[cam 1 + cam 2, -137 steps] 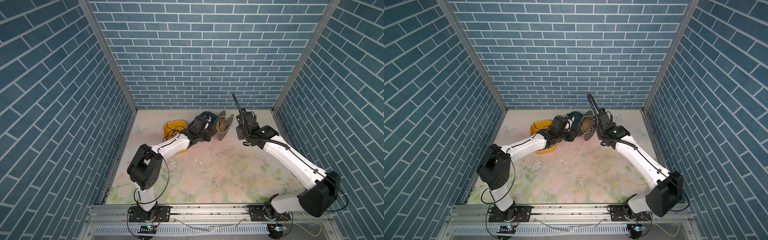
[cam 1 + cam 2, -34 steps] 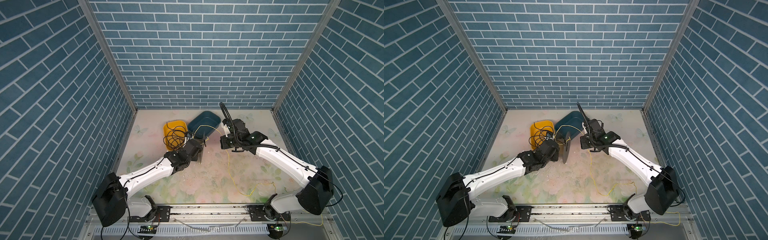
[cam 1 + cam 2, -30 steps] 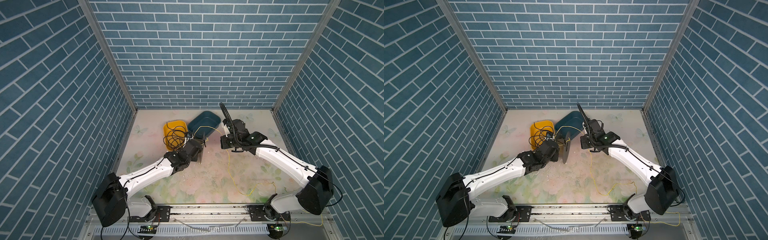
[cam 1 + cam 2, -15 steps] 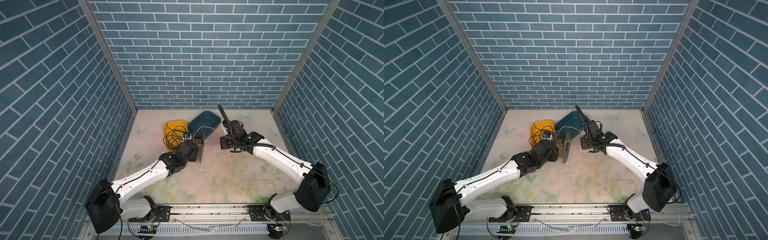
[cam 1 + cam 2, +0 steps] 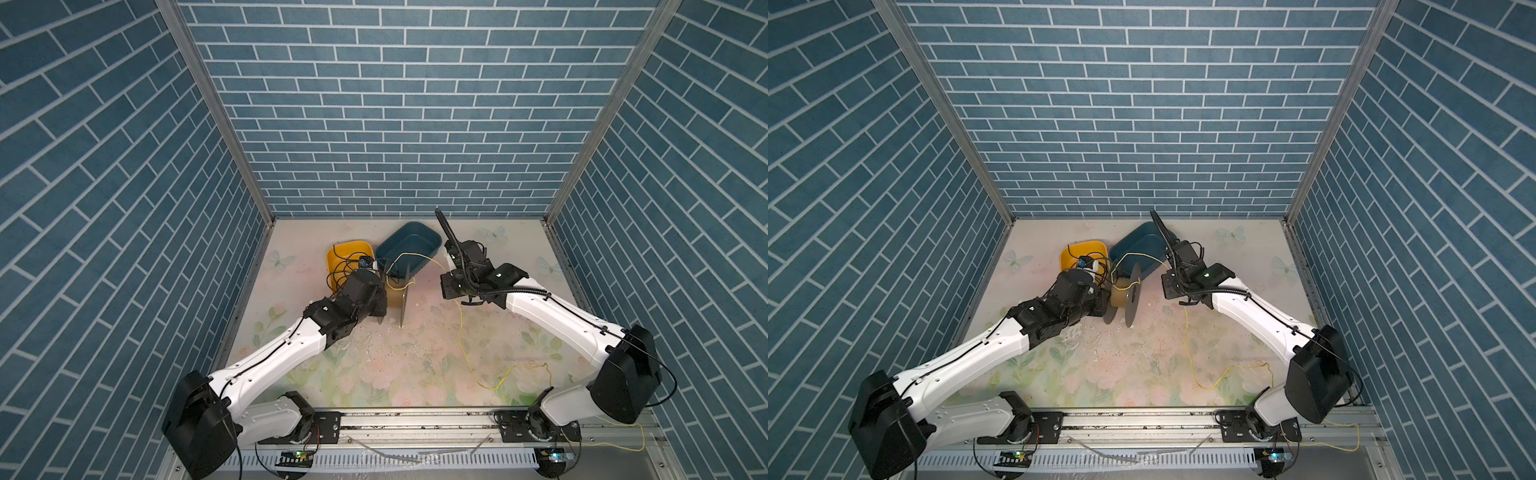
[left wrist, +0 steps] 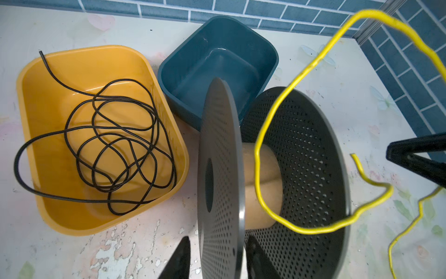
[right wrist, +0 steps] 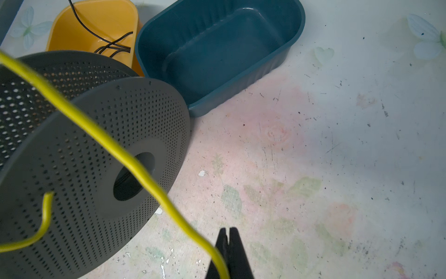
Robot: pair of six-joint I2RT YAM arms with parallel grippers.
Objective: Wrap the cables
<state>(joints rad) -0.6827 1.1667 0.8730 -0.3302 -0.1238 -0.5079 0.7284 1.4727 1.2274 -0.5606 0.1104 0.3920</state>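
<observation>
In both top views the cable (image 5: 461, 332) (image 5: 1185, 332) ran from the spool (image 5: 1133, 282) by the left claw (image 5: 381, 309) to the right claw (image 5: 444, 282), then dropped under it.

Left wrist view: the jaws stood apart around a spool disc; pinching or not, I couldn't tell. Past them, the yellow tub (image 6: 43, 96) held black wire (image 6: 107, 187); the blue tub (image 6: 217, 31) was bare.

Right wrist view: the right claw was squeezed tight on the cable.

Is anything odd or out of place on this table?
Yes. The yellow cable lies in one slack bend over the spool's core, its free end sticking out. A black wire loop hangs over the yellow bin's rim.
</observation>
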